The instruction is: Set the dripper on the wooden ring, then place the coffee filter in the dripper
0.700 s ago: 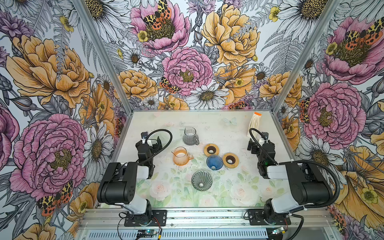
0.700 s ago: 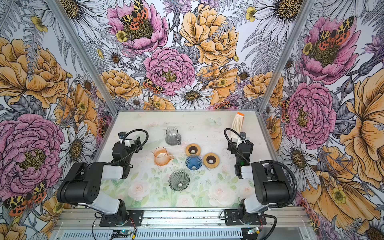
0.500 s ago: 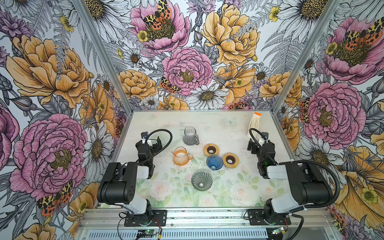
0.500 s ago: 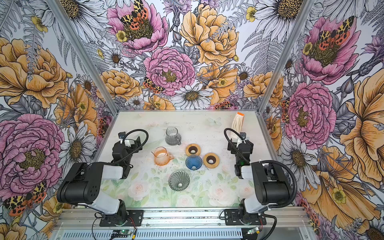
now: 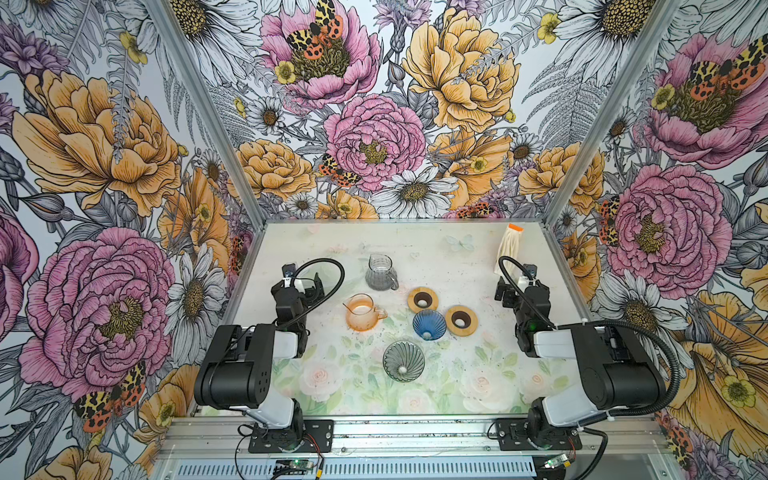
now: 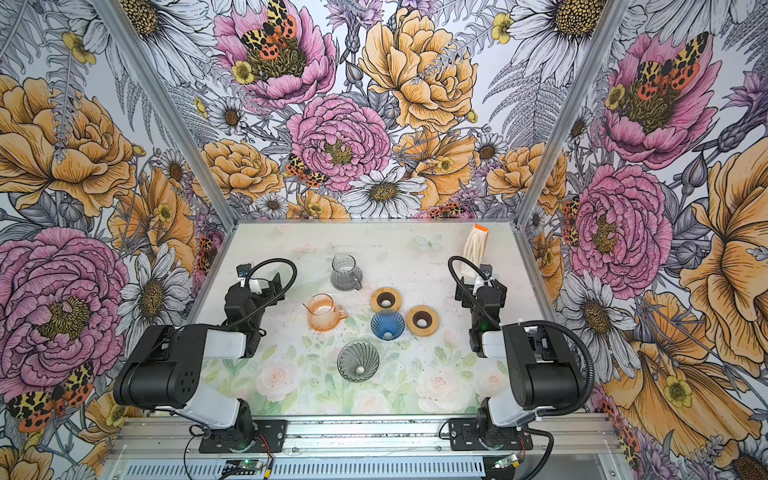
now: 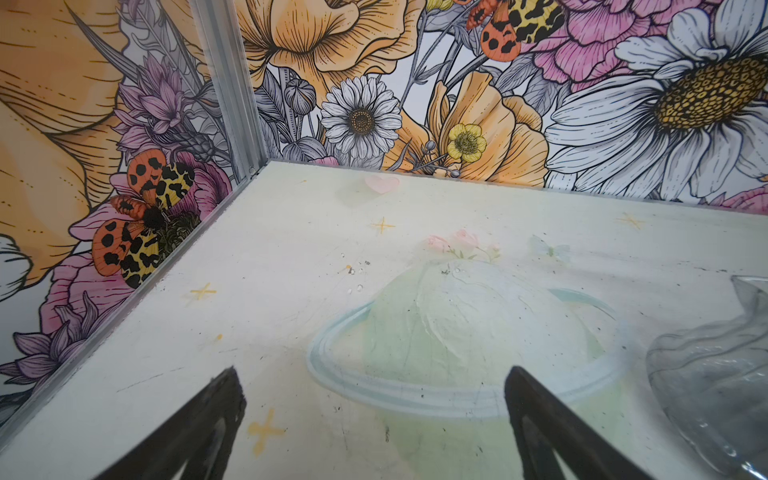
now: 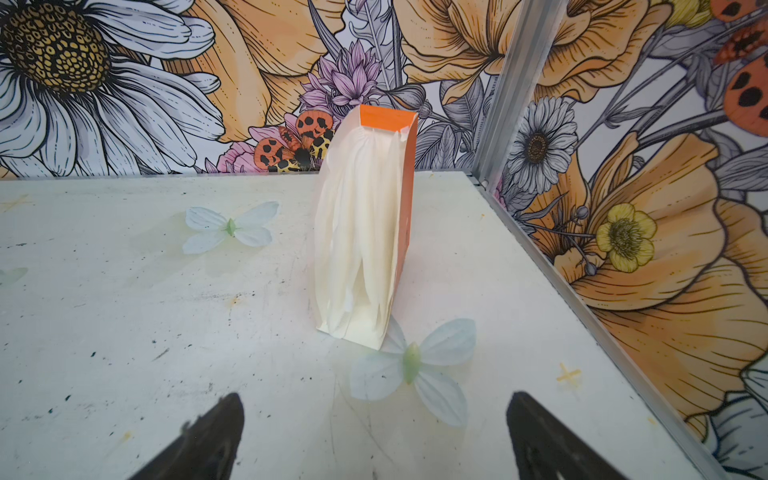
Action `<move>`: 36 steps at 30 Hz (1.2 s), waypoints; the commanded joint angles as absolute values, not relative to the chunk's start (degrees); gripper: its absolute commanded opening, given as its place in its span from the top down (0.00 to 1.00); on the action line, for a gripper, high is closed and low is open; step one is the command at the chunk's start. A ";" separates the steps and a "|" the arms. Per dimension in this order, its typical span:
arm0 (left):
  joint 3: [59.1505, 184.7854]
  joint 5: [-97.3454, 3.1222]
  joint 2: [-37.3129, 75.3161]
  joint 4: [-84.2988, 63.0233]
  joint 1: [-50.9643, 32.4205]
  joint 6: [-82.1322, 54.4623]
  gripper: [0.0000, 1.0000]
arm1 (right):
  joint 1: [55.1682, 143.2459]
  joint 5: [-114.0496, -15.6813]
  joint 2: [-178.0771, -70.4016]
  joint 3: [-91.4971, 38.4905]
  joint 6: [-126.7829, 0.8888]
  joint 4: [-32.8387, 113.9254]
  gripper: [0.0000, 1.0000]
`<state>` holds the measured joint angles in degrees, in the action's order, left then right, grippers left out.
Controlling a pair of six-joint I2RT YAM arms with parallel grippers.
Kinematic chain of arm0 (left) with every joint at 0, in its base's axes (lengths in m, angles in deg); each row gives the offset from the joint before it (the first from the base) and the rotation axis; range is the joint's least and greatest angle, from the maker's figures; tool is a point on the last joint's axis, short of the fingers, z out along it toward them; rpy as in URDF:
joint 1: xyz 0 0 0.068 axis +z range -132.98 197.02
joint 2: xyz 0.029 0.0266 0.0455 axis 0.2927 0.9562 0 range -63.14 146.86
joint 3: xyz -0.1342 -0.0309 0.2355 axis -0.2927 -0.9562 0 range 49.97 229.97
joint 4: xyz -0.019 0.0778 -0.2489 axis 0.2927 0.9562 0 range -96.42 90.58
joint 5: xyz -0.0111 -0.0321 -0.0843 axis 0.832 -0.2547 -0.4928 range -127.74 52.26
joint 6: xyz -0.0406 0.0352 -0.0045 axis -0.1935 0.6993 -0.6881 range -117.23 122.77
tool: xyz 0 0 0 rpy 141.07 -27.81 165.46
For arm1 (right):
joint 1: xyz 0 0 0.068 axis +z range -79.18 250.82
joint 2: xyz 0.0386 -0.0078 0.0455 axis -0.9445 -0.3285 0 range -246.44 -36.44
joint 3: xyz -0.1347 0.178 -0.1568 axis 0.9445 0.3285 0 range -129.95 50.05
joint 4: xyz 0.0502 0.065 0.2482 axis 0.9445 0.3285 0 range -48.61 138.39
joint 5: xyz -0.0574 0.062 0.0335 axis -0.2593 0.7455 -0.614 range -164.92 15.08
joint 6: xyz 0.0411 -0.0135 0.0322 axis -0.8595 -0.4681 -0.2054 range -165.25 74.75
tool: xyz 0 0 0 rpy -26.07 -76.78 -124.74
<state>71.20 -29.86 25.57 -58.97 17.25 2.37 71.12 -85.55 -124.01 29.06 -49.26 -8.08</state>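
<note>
Coffee filter stack (image 8: 361, 232): I am seeing cream, pleated papers packed in a sleeve with an orange cap. It is standing on end at about 1 o'clock on the table (image 5: 457, 386), near the back right corner. Its long axis is running up and down with a slight lean, the orange end is pointing up, and the narrow edge is facing the right wrist camera.

Right gripper (image 8: 374, 401) is hovering at the stack's 6 o'clock, apart from it. Its claw is spread wide and is pinching nothing.

Blue dripper (image 5: 429, 325) is sitting at roughly 7 o'clock from the stack, mid-table, between two wooden rings (image 5: 422, 299). Grey dripper (image 5: 403, 360) is lying at its 7 o'clock. Both are showing bare insides.

Left gripper (image 7: 370, 374) is idling at the table's 9 o'clock, its claw also spread and empty. The grey pitcher (image 7: 715, 374) is standing just beside it.
</note>
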 commanded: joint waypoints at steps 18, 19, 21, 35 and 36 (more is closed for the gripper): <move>71.48 -33.52 25.63 -60.12 18.67 2.02 0.01 | 70.82 -84.90 -124.33 27.63 -50.29 -8.08 0.00; 71.45 -33.53 25.63 -60.20 18.71 2.08 0.01 | 70.82 -84.85 -124.33 27.69 -50.25 -8.07 0.01; 71.48 -33.56 25.58 -60.32 18.62 2.15 0.01 | 70.82 -84.96 -124.21 27.81 -50.20 -8.22 0.01; 74.03 -34.09 15.77 -47.66 16.98 4.48 0.01 | 71.45 -85.30 -113.63 24.87 -49.49 5.29 0.01; 74.97 -33.99 14.27 -44.91 16.69 4.73 0.01 | 71.61 -85.23 -112.68 24.23 -49.47 7.07 0.01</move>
